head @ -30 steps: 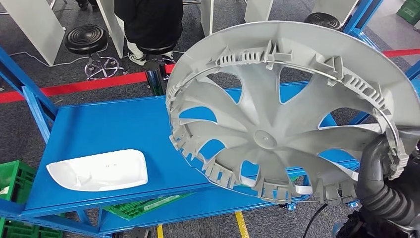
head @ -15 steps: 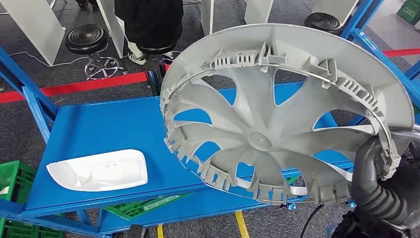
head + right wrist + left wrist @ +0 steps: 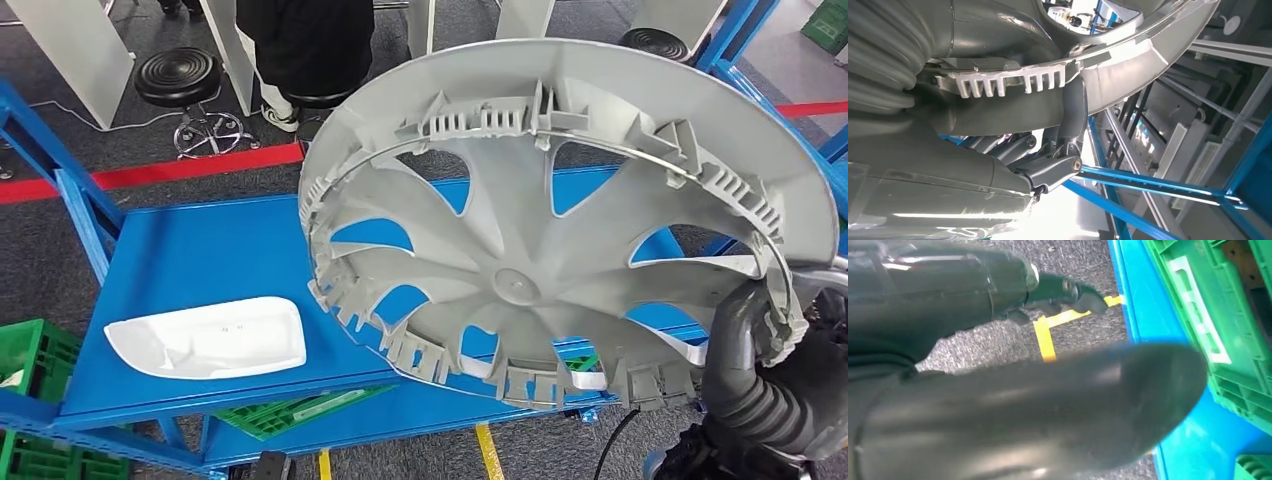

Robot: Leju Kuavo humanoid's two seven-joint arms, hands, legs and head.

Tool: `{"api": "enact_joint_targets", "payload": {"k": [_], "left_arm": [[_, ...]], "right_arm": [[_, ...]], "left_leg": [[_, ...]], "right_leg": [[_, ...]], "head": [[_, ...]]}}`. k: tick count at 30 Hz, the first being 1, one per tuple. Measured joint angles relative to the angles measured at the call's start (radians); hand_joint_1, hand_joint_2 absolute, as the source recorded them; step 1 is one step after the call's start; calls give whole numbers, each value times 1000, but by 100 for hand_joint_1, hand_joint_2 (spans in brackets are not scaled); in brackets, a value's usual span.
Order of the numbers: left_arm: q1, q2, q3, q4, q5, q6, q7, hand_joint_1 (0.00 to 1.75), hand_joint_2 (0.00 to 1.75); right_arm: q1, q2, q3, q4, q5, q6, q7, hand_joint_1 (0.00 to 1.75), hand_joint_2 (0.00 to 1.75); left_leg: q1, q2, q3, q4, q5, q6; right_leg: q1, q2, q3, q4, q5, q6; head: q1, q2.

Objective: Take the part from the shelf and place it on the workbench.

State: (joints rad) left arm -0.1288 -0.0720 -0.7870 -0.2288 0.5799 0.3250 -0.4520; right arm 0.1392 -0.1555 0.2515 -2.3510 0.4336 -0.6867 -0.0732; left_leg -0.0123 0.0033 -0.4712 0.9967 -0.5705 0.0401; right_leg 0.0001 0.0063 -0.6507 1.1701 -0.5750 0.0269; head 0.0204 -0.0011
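The part is a large grey wheel cover [image 3: 520, 285], held up tilted with its ribbed inner side toward me, in front of the blue shelf [image 3: 220, 250]. My right hand [image 3: 760, 380] grips its rim at the lower right, thumb over the clip ring. The right wrist view shows the same rim [image 3: 1128, 65] clamped between my right hand's fingers [image 3: 1068, 150] and palm. My left hand [image 3: 973, 295] hangs low over the floor with nothing in it, its dark fingers [image 3: 1068, 290] stretched out.
A white moulded part [image 3: 205, 337] lies on the shelf's left side. Green crates [image 3: 30, 370] sit low at the left and under the shelf. Beyond the shelf are a red floor line [image 3: 150, 172], black stools [image 3: 178, 75] and a seated person [image 3: 300, 40].
The wheel cover has moved to the left and a little closer to me, still in my right hand's grip. The view itself has shifted slightly.
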Motion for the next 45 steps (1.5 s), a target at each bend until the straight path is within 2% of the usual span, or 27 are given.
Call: {"api": "enact_joint_targets", "payload": {"k": [2,3,4,6,8,11,13,16,17,18,19,22,24,27,28,29,31,32,33,34,35,37,39,40,42,43,45], "left_arm": [[4,0,0,0,-6,3,2,0,0],[4,0,0,1,-10,3,3,0,0],[4,1,0,1,-15,1,5,0,0],[1,3,0,0,-21,-2,9,0,0],[-2,7,0,0,-12,4,12,0,0],[0,17,0,1,8,16,10,0,0],[3,25,0,2,12,23,7,0,0],[8,35,0,2,13,31,11,0,0],[12,39,0,2,13,33,19,0,0],[17,43,0,2,13,36,29,0,0],[20,47,0,3,12,40,42,0,0],[22,63,0,4,8,48,84,0,0],[22,75,-1,5,8,51,109,0,0],[21,94,-1,7,11,54,132,0,0],[20,98,-1,8,11,55,135,0,0],[19,103,-1,8,10,57,139,0,0],[19,108,-2,8,0,58,163,0,0],[19,110,-3,9,-8,58,181,0,0],[19,111,-6,9,-16,57,200,0,0],[19,113,-8,10,-22,54,216,0,0],[19,113,-11,10,-27,51,227,0,0],[19,112,-15,10,-38,43,235,0,0],[19,106,-22,10,-49,38,235,0,0],[19,102,-27,9,-52,37,235,0,0],[20,98,-34,9,-56,37,235,0,0],[21,96,-37,9,-56,37,235,0,0],[20,94,-41,9,-59,34,237,0,0]], "right_arm": [[-1,0,0,5,-5,0,0,162,175],[-2,0,1,8,-9,0,0,162,175],[-5,0,1,11,-12,0,-2,162,175],[-16,1,2,17,-26,0,-12,162,175],[-34,4,4,25,-52,1,-30,162,175],[-65,8,14,41,-88,1,-54,162,175],[-84,11,25,54,-100,2,-61,162,175],[-97,16,36,76,-118,2,-64,162,175],[-98,17,41,85,-128,2,-68,162,175],[-99,19,46,95,-139,2,-74,162,175],[-99,21,50,105,-151,2,-82,162,175],[-99,32,61,134,-183,2,-117,162,175],[-99,41,71,151,-194,2,-137,162,175],[-98,51,81,175,-199,2,-152,162,175],[-97,52,83,183,-200,2,-153,162,175],[-97,53,85,189,-202,2,-153,162,175],[-97,54,93,202,-204,2,-151,162,175],[-99,54,98,210,-205,2,-148,162,175],[-100,54,102,218,-207,2,-144,162,175],[-102,55,106,228,-211,2,-139,162,175],[-104,55,109,237,-217,2,-136,162,175],[-106,56,114,253,-226,2,-134,162,175],[-108,56,118,266,-228,2,-135,162,175],[-108,56,119,271,-228,2,-135,162,175],[-108,56,121,281,-228,2,-135,162,175],[-108,56,121,286,-229,2,-135,162,175],[-109,56,121,294,-233,2,-135,162,175]], "left_leg": [[-1,3,-1,1,0,0],[-2,4,-1,1,0,0],[-3,4,0,1,-1,-1],[-5,3,1,1,-4,-5],[-6,3,-3,2,-5,-14],[-4,7,-11,4,-2,-30],[-5,5,-27,30,-30,-42],[6,-4,-97,186,-123,-61],[11,-5,-118,235,-137,-68],[16,-5,-126,257,-132,-74],[21,-5,-118,243,-109,-80],[32,-3,-36,76,-23,-94],[31,-5,-20,29,-11,-88],[28,-5,-41,29,9,-59],[27,-4,-49,28,19,-48],[27,-3,-60,26,30,-38],[21,-2,-86,27,51,-27],[17,-1,-99,27,61,-24],[13,1,-114,28,72,-23],[8,3,-129,28,83,-22],[4,4,-143,28,94,-22],[-3,6,-164,29,114,-23],[-5,9,-175,28,133,-30],[-4,11,-179,26,143,-35],[0,12,-185,22,154,-46],[3,10,-191,30,138,-51],[7,0,-213,98,51,-61]], "right_leg": [[-1,-1,-42,114,-41,1],[-1,-1,-46,131,-34,-1],[0,-1,-34,109,-7,-5],[2,1,21,-8,65,-19],[6,3,63,-101,98,-32],[8,2,73,-132,102,-40],[2,-2,78,-161,103,-47],[-1,-13,73,-178,105,-53],[-2,-17,68,-175,106,-52],[-3,-20,64,-170,107,-51],[-5,-23,58,-164,108,-49],[-10,-27,38,-143,112,-38],[-9,-25,29,-137,122,-24],[-12,-22,19,-136,129,-3],[-13,-20,11,-122,107,2],[-15,-18,0,-91,69,6],[-15,-16,-25,20,-32,9],[-15,-15,-33,77,-64,8],[-15,-15,-31,115,-73,6],[-14,-14,-15,123,-60,2],[-12,-13,15,97,-33,-5],[-1,-10,116,-34,7,-27],[10,-6,200,-164,2,-41],[14,-5,217,-196,-2,-44],[16,-7,212,-215,15,-48],[15,-9,204,-221,28,-52],[11,-15,182,-226,53,-58]], "head": [[3,0],[3,0],[3,0],[4,0],[1,0],[0,0],[-7,0],[-21,0],[-22,0],[-23,0],[-23,0],[-26,0],[-27,0],[-23,0],[-20,0],[-16,0],[-4,0],[1,0],[4,0],[5,0],[6,0],[6,0],[3,0],[3,0],[2,0],[2,0],[-6,0]]}}
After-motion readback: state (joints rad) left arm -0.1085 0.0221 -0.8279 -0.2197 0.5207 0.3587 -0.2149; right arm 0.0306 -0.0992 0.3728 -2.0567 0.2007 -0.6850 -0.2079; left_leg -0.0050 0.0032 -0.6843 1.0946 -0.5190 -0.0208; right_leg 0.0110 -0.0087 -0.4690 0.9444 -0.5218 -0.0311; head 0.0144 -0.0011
